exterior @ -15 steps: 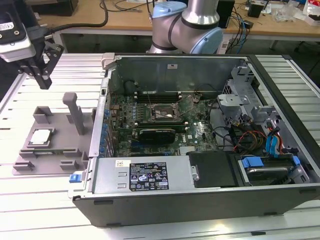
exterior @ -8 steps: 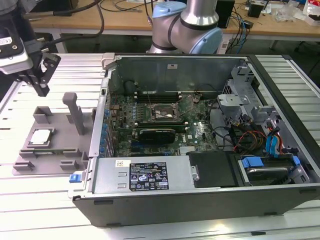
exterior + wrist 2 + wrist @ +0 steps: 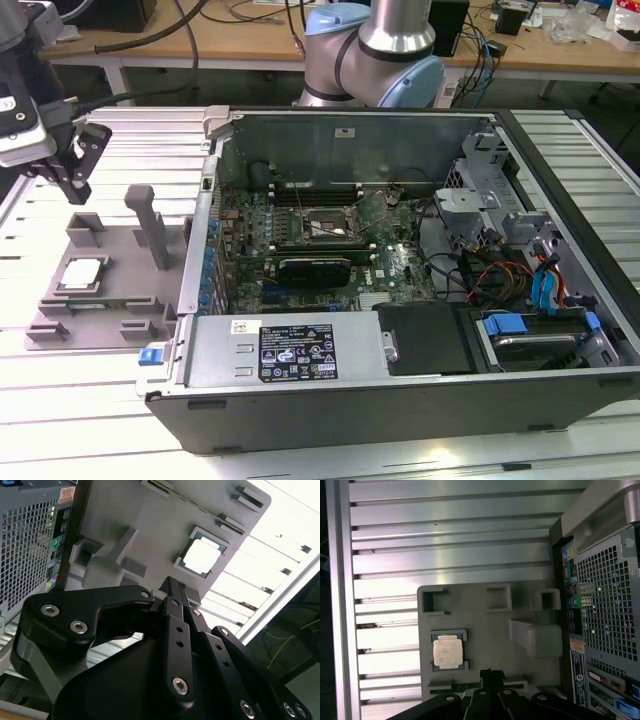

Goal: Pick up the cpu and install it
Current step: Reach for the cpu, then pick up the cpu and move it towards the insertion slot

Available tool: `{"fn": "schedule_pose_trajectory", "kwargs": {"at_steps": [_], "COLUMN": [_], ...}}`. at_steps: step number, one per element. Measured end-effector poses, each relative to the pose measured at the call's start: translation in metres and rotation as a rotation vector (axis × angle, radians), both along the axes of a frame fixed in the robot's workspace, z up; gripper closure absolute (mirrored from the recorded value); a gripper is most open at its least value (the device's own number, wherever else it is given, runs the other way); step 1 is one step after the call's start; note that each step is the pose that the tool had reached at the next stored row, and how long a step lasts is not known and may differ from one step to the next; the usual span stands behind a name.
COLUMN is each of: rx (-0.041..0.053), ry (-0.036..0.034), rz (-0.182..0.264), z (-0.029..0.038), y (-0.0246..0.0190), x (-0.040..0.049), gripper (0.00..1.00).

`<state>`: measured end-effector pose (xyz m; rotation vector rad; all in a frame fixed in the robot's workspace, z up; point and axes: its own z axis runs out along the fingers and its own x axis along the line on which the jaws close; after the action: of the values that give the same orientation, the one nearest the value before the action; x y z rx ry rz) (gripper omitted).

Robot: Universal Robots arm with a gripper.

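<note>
The cpu (image 3: pixel 82 272) (image 3: pixel 200 557) (image 3: pixel 447 652), a small square chip with a shiny silver top, lies flat in a recess of the grey plastic tray (image 3: pixel 110 305) at the exterior view's left, beside the open computer case. My gripper (image 3: pixel 72 172) (image 3: pixel 172 587) (image 3: pixel 490 672) hangs above the tray's far end, clear of the chip. Its black fingers are pressed together with nothing between them. The black socket frame (image 3: pixel 325 228) sits on the motherboard inside the case.
The open case (image 3: pixel 400 250) holds a motherboard, cables and blue drive parts. Its metal side wall (image 3: pixel 205 220) stands between tray and socket. Upright grey posts (image 3: pixel 150 225) rise from the tray. Ribbed aluminium table (image 3: pixel 90 400) lies all around.
</note>
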<state>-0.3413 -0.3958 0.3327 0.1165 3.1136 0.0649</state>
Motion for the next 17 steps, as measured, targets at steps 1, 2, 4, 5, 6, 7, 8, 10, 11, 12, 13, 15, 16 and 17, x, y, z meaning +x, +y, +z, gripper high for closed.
{"fn": "schedule_pose_trajectory", "kwargs": {"at_steps": [1, 2, 4, 5, 6, 7, 8, 10, 11, 12, 13, 15, 16, 17], "rx": [-0.0001, -0.0001, 0.0, 0.0, -0.0001, -0.0001, -0.0001, -0.0001, -0.0001, -0.0001, -0.0001, -0.0001, -0.0001, -0.0001], "ry": [0.0001, 0.0, -0.0002, -0.0001, -0.0001, 0.0, -0.0001, 0.0, 0.0, 0.0, 0.0, -0.0001, 0.0, -0.0001], "rz": [0.0, 0.0, 0.0, 0.0, 0.0, 0.0, 0.0, 0.0, 0.0, 0.0, 0.0, 0.0, 0.0, 0.0], "z": [-0.001, -0.0026, -0.0048, -0.0048, -0.0047, -0.0047, -0.0048, -0.0047, -0.0047, -0.0047, -0.0047, -0.0048, -0.0047, -0.0048], "y": [0.0, 0.0, 0.0, 0.0, 0.0, 0.0, 0.0, 0.0, 0.0, 0.0, 0.0, 0.0, 0.0, 0.0], "x": [-0.001, -0.0025, -0.0047, -0.0047, -0.005, -0.0052, -0.0053, -0.0054, -0.0055, -0.0055, -0.0056, -0.0057, -0.0058, -0.0058], "gripper": [0.89, 0.89, 0.89, 0.89, 0.89, 0.89, 0.89, 0.89, 0.89, 0.89, 0.89, 0.89, 0.89, 0.89]}}
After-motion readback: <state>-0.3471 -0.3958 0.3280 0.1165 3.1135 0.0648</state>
